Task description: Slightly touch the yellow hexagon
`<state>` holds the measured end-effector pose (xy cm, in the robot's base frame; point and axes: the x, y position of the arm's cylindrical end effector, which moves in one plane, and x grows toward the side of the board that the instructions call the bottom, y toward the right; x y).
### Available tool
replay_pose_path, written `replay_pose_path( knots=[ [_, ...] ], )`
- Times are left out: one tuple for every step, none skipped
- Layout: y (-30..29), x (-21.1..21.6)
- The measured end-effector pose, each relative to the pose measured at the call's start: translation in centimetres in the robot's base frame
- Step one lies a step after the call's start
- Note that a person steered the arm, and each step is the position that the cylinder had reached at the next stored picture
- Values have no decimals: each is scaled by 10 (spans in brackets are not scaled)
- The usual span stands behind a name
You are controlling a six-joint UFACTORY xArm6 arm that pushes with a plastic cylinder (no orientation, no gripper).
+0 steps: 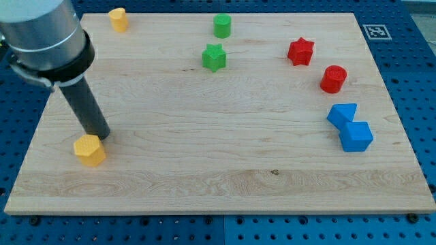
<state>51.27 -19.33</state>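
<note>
at the view's far left, a grey arm housing is seen in the top corner, and from it a straight dark rod slants down toward the view's bottom right. the tip [99,134] is set on the wooden board [204,163] just above and to the right of the yellow hexagon [89,150], which lies near the board's lower left edge. the tip is seen right at the hexagon's upper edge; whether the two actually touch cannot be told. no pincer is carried by this arm, only the rod, so no wide, narrow or holding state can be told.

a second yellow block [118,19], its shape not clearly made out, is placed at the board's top edge, a little to the right of the arm housing and well apart from the tip.

toward the middle, a green cylinder [222,26] is found near the top edge, and a green star [214,57] is set just below it, slightly to its left.

further right, a red star [300,51] is seen, with a red cylinder [334,79] below it and to its right. nearest the view's right edge, two blue blocks are pressed together: an upper blue block [342,114] and a lower blue block [356,136], touching at a corner.

the board is laid on a blue perforated surface [409,224], and a black-and-white marker [374,31] is fixed beside the board's top right corner.
</note>
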Motion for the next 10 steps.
replay_pose_path(
  knots=[
    [0, 15],
    [23, 15],
    [60, 26],
    [63, 36],
    [63, 37],
    [62, 41],
    [51, 50],
    [38, 54],
    [27, 54],
    [26, 54]
  ],
)
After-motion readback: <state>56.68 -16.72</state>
